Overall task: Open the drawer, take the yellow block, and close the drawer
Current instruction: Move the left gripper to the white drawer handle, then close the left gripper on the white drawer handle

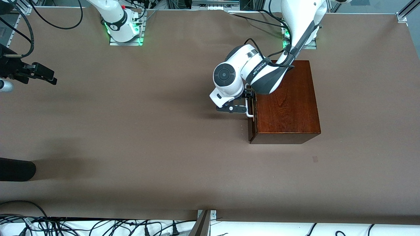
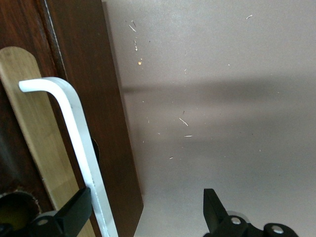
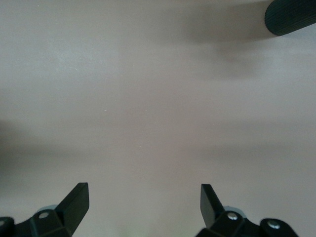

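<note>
The dark mahogany box [image 1: 285,101] stands toward the left arm's end of the table. Its drawer front [image 1: 252,126] faces the right arm's end and sits flush with the box. The white bar handle [image 1: 250,110] also shows in the left wrist view [image 2: 74,128], over a pale wood strip [image 2: 29,128]. My left gripper [image 1: 249,98] is open at the handle [image 2: 147,202]. One finger [image 2: 74,210] is tucked against the bar and the other finger [image 2: 212,207] hangs over bare table. The yellow block is hidden. My right gripper [image 1: 49,77] waits open and empty [image 3: 144,197] over the table's right-arm end.
A black rounded object [image 1: 16,168] lies at the table's edge on the right arm's end, nearer the front camera; it also shows in the right wrist view [image 3: 291,17]. Brown table surface [image 1: 147,131] stretches between it and the box.
</note>
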### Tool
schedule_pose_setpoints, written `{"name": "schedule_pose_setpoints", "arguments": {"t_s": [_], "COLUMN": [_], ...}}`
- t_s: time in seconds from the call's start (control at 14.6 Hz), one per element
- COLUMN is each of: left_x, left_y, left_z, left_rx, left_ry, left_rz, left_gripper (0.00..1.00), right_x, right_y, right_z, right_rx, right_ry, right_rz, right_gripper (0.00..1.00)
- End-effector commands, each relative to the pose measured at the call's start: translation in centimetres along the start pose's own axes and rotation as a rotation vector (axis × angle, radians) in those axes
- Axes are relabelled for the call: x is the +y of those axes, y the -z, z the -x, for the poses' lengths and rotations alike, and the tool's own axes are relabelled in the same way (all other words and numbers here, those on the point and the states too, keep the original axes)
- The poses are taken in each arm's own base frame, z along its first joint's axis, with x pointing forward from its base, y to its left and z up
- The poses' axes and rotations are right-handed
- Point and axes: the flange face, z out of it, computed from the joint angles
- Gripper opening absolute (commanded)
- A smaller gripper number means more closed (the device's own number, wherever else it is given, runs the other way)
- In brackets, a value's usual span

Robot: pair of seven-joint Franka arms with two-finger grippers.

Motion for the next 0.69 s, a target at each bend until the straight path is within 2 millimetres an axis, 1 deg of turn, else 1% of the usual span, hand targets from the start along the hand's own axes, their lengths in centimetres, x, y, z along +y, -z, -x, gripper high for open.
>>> {"name": "schedule_pose_setpoints", "arguments": {"t_s": [0.0,0.14,0.34,0.62], "left_x": [-0.3,-0.6,-1.5,-1.3], "left_y": [-0.1,0.0,0.5,0.2], "left_z": [-0.1,-0.3,-0.9,-0.8], "left_rx": [0.009,0.01,0.017,0.013], "left_ry": [0.014,0.016,0.027,0.032], "left_rz": [-0.031,-0.031,-0.027,-0.031], "left_gripper": [1.0,1.0,1.0,1.0], "right_x": [0.2,0.2,0.2,0.2], "right_y": [0.6,0.6,0.6,0.6], "right_z": [0.1,0.1,0.1,0.1], "right_rx": [0.008,0.009,0.008,0.009], "right_ry": [-0.011,-0.01,-0.01,-0.011], "right_rz": [-0.007,-0.005,-0.005,-0.005], "right_gripper": [1.0,1.0,1.0,1.0]}}
